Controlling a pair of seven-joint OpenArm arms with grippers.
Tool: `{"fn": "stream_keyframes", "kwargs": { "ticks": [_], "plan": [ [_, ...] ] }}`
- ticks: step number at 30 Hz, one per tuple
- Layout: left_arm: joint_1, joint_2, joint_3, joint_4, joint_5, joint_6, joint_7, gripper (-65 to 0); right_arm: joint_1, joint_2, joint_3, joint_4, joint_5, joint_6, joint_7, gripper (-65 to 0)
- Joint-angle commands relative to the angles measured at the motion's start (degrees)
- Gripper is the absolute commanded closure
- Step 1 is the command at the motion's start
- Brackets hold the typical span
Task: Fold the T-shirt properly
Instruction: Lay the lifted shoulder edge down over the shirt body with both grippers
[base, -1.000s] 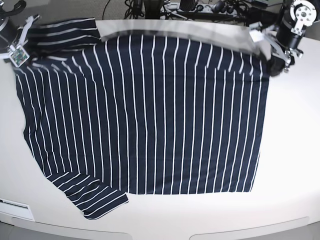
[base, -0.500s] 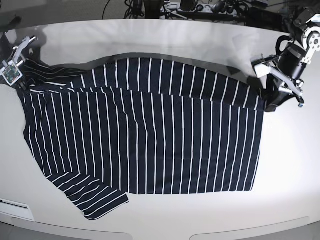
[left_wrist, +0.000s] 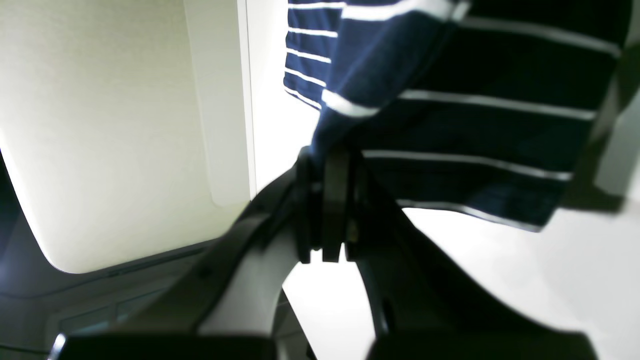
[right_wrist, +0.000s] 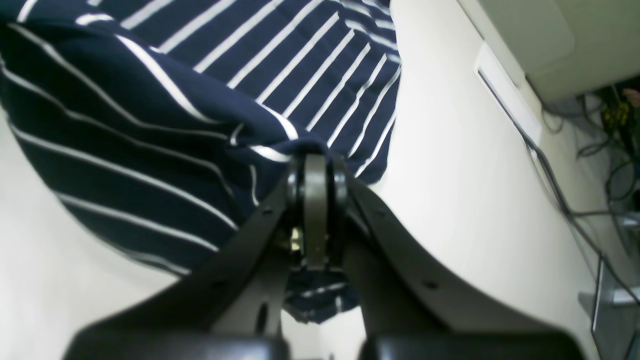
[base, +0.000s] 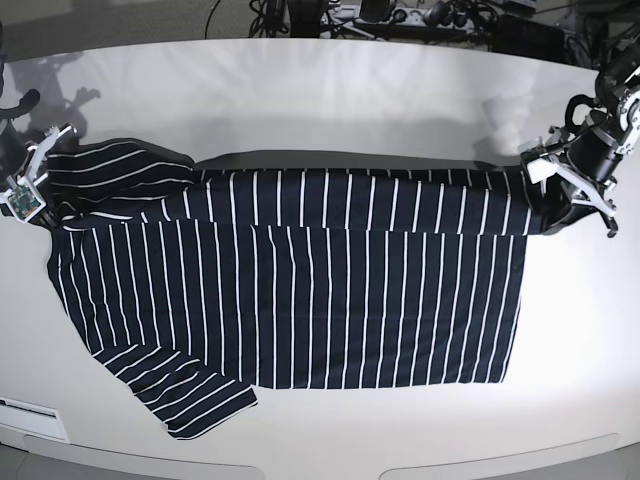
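The dark navy T-shirt (base: 300, 300) with thin white stripes lies spread on the white table (base: 320, 100). Its far edge is lifted and folded toward the near side in a long band (base: 350, 205). My left gripper (base: 545, 212), at the right of the base view, is shut on the shirt's far right corner; the left wrist view shows the pinched fabric (left_wrist: 450, 100) at the gripper (left_wrist: 325, 160). My right gripper (base: 42, 215), at the left, is shut on the shirt's shoulder; the right wrist view shows that fabric (right_wrist: 150, 125) bunched at the gripper (right_wrist: 312, 160). One sleeve (base: 185, 390) lies flat at the front left.
Cables and equipment (base: 350, 15) stand beyond the table's far edge. A white sticker (base: 30, 410) sits at the front left table corner. Cables (right_wrist: 610, 115) hang beside the table in the right wrist view.
Both grippers have moved toward the near edge, carrying the shirt's far edge with them. The folded band now lies across the shirt's upper part and bare table shows behind it.
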Motion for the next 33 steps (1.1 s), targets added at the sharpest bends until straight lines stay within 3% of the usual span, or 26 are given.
{"fn": "stream_keyframes", "kwargs": {
  "ticks": [1, 10, 17, 21, 24, 27, 28, 30, 31, 33],
  "plan": [
    [-0.9, -1.3, -0.7, -0.2, 0.4, 1.3, -1.0, 0.0, 1.2, 1.2, 0.3, 0.4, 0.0, -0.7, 1.3, 0.0],
    [-4.6, -1.2, -0.7, -1.8, -1.9, 1.3, -1.5, 0.0, 5.4, 1.2, -1.4, 0.4, 0.1, -0.9, 1.3, 0.0],
    [-5.4, 0.9, -0.6, -1.9, -4.2, 1.2, -2.5, 0.0, 5.5, 1.2, -1.5, -0.6, 0.3, -0.4, 2.0, 0.0],
    [-5.4, 2.8, -0.6, -1.9, -4.1, -1.3, -2.5, 0.0, 5.7, 1.2, -3.5, -2.8, 0.4, -0.5, 2.7, 0.0],
    [-8.5, 4.7, -0.7, -3.2, -3.5, -0.6, -2.5, 0.0, 9.0, 1.2, -6.3, -4.5, -0.2, -2.7, 4.6, 0.0],
    [-15.0, 8.0, -0.7, -7.7, -8.5, 0.1, -2.7, 0.0, 15.8, 1.2, -11.5, -7.7, -0.2, -5.6, 4.4, -1.0],
    [-16.7, 9.1, -0.7, -9.1, -11.3, 0.0, -2.7, -2.2, 17.9, 1.2, -13.4, -9.1, -0.4, -5.7, 4.2, -10.5],
    [-18.3, 11.0, -0.7, -11.0, -16.7, 0.0, -2.5, -17.7, 21.2, 1.1, -16.2, -11.9, -0.4, -5.9, 4.3, -30.3],
    [-18.4, 11.6, -0.7, -11.5, -18.9, 0.0, -2.5, -25.2, 22.2, 1.1, -17.2, -12.8, -0.3, -7.0, 4.3, -36.5],
    [-18.4, 12.6, -0.6, -11.8, -22.4, 0.0, -1.4, -33.4, 23.3, 1.0, -18.2, -13.4, 0.3, -8.7, 4.3, -38.2]
  ]
}}
